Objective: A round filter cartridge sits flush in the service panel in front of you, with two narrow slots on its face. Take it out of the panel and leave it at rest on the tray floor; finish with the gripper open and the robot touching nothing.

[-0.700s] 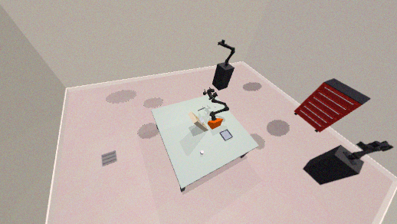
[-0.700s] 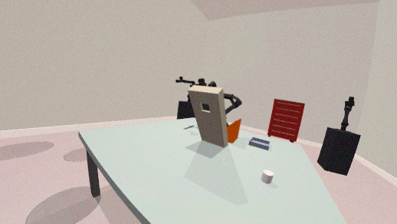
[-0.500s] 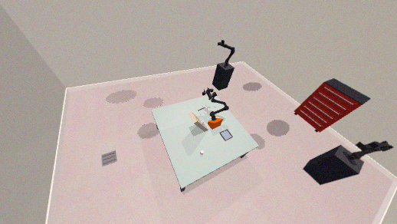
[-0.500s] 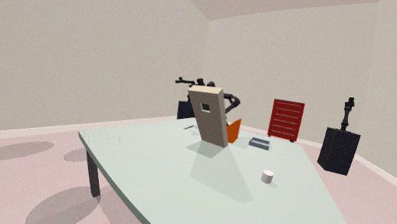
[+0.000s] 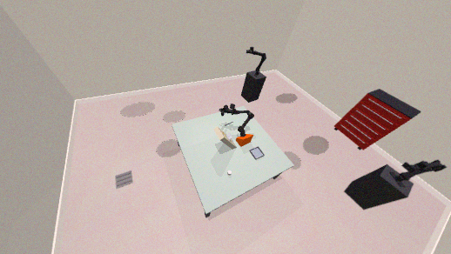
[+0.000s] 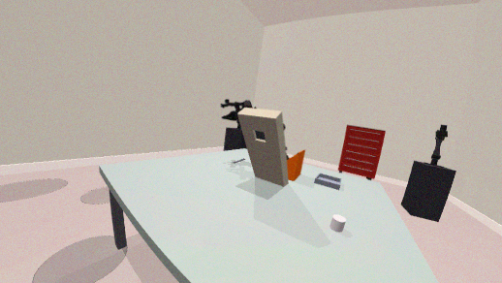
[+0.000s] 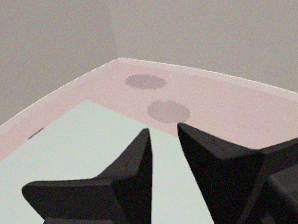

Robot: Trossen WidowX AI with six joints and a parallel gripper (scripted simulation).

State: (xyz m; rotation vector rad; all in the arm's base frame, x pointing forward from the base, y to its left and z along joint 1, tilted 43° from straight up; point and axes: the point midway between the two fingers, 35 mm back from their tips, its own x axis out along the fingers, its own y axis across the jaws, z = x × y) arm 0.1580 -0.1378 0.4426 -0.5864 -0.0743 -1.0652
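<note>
The gripper [image 5: 221,111] [image 7: 162,131], slightly spread and gripping nothing, hangs apart from the panel [image 5: 226,141] [image 6: 266,155]; cartridge position unclear.

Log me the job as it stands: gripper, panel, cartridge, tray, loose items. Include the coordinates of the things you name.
gripper [image 5: 221,111] [image 6: 224,116] [image 7: 162,131]: fingers partly apart, nothing between them
panel [image 5: 228,142] [image 6: 267,157]: leaning on the table, small square opening in its back
cartridge: seating in the panel cannot be told
tray [image 5: 257,153] [image 6: 328,184]: on the table, no cartridge seen inside
loose item: small white cylinder [image 5: 229,173] [image 6: 337,223], on the table outside the tray
</note>
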